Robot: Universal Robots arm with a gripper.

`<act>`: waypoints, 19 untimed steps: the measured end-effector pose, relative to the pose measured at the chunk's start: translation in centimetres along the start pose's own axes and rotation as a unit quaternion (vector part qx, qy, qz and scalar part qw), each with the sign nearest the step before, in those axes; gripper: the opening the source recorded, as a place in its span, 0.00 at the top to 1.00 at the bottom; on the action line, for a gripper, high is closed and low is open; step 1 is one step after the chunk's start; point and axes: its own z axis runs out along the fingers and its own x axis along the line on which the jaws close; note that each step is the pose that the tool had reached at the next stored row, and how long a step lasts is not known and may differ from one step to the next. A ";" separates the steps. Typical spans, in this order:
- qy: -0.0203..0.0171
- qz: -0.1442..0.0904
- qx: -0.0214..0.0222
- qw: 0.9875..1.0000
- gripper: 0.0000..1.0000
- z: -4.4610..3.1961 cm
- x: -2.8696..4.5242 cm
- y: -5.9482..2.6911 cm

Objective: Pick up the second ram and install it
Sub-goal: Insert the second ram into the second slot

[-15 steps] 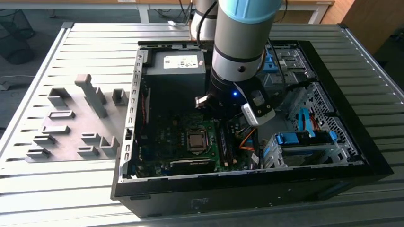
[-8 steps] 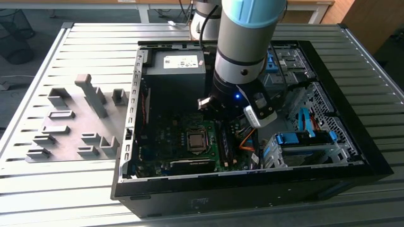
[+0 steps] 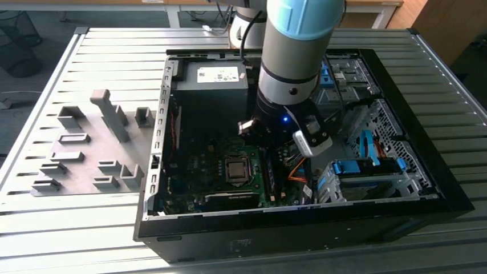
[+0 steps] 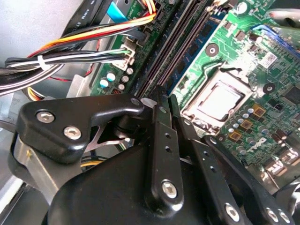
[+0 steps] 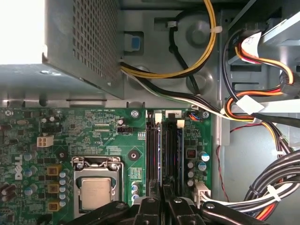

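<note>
Second ram (image 5: 161, 154) upright in its motherboard (image 5: 93, 136) slot, directly beneath the tool (image 5: 161, 199) — fingers nearly closed, grip on it unclear.

The gripper (image 5: 161, 199) sits low over the RAM slots (image 5: 164, 150), its fingers (image 4: 161, 136) close together. Around the slots room is tight: the CPU socket (image 5: 96, 185) lies just beside them, the power supply (image 5: 79, 47) stands near their far end, and bundled cables (image 5: 255, 110) crowd the other side. The slatted tabletop (image 3: 114, 63) beyond the grey fixture blocks (image 3: 91, 148) is bare.
</note>
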 end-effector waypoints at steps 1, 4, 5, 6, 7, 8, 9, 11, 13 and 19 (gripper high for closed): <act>0.000 0.000 0.000 1.000 0.86 0.06 0.00 0.00; 0.000 0.000 0.000 1.000 0.86 0.18 0.00 -0.05; 0.000 0.000 0.000 1.000 0.86 0.20 0.00 -0.07; 0.000 0.000 0.000 1.000 0.86 0.21 0.01 -0.10; 0.000 0.000 0.000 1.000 0.86 0.23 0.01 -0.11; 0.000 0.000 0.000 1.000 0.86 0.26 0.01 -0.13; 0.000 0.000 0.000 1.000 0.86 0.26 0.03 -0.16; 0.000 0.000 0.000 1.000 0.86 0.30 0.04 -0.24; 0.000 0.000 0.000 1.000 0.86 0.31 0.05 -0.30; 0.000 0.000 0.000 1.000 0.86 0.35 0.05 -0.38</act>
